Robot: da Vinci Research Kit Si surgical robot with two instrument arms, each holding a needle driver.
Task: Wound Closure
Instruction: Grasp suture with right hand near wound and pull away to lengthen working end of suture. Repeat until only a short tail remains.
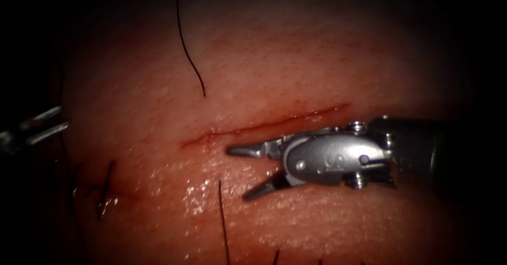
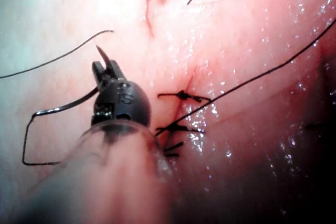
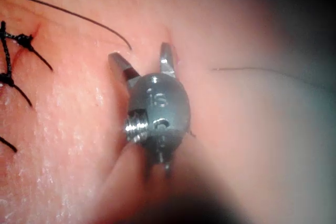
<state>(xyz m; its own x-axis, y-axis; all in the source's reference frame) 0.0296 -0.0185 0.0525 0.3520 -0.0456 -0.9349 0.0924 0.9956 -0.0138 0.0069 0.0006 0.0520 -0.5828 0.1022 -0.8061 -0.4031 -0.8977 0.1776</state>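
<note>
The right claw (image 1: 245,172) lies over the tissue (image 1: 296,59) just below the cut (image 1: 264,125), coming in from the right. Its two jaws stand spread wide apart, one pointing left along the cut, the other angled down and left. Nothing is between them. The right wrist view confirms this: the right claw (image 3: 142,59) is open and empty above bare tissue (image 3: 79,145), with a loose thread end (image 3: 100,24) lying near it and knotted stitches (image 3: 16,51) to one side.

The left claw (image 1: 50,122) sits at the far left edge of the endoscope view, well apart from the cut. In the left wrist view the left claw (image 2: 107,69) is closed on the needle (image 2: 79,100). The grip falls near the pointed end: the sharp tip pokes out just beyond the jaws, and the rest of the curve runs out behind the claw. The needle is clear of the tissue (image 2: 252,35) and not in it. Thread (image 2: 31,145) runs on from the needle's back end in a loop.

Finished stitches (image 2: 181,96) cross the cut (image 2: 148,19) beside the left claw, and a long thread (image 2: 252,80) runs from them across the tissue. In the endoscope view a stitch (image 1: 105,188) shows at the lower left, and loose thread ends (image 1: 190,54) lie above and below the cut. The open part of the cut shows a thin red line of fluid.
</note>
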